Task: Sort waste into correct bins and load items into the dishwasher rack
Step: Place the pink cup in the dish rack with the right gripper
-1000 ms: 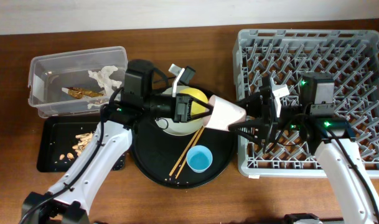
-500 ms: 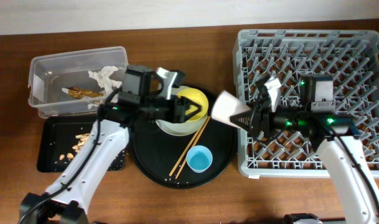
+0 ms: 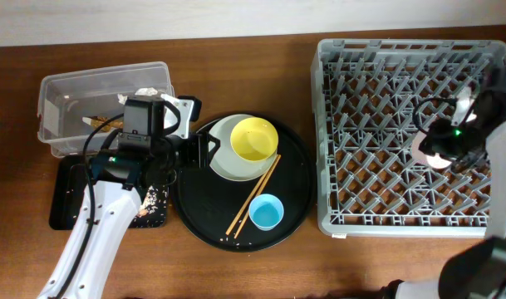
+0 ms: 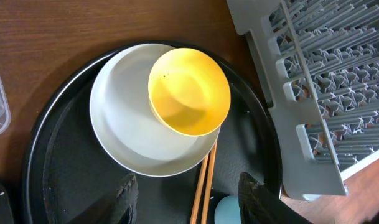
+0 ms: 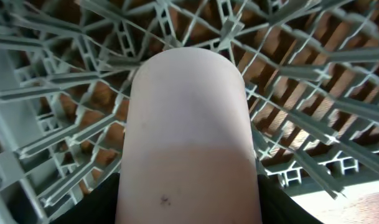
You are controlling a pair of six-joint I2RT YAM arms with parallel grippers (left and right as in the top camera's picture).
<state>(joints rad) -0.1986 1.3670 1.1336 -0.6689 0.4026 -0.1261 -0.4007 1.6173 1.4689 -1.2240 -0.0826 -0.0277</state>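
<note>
The right fingers (image 3: pixel 442 143) are clamped on the pink cup (image 5: pixel 186 137). In the right wrist view one dark finger presses each side of its lower wall. The cup hangs over the right part of the grey rack (image 3: pixel 377 83), whose pegs and lattice floor lie just beyond the fingers. Whether the cup touches the pegs I cannot tell.

The left fingers (image 3: pixel 208 152) are spread apart and hold nothing. They hover at the left edge of the round black tray (image 3: pixel 296 199). Just ahead of them lies the pale plate (image 4: pixel 124 134), with the yellow bowl (image 4: pixel 189 90) sitting on its far side, toward the rack. The brown chopsticks (image 4: pixel 205 180) run between the two fingers, nearer the finger on the rack side, with their far ends at the plate's rim. The light blue cup (image 3: pixel 266 213) stands on the round tray just beside the chopsticks, close to that same finger.

Behind the left fingers, the clear tub (image 3: pixel 61 91) holds white tissue (image 3: pixel 144 93). The shallow black tray (image 3: pixel 66 199), with beige scraps (image 3: pixel 153 199) in it, lies next to the tub on the wooden surface (image 3: pixel 253 41).
</note>
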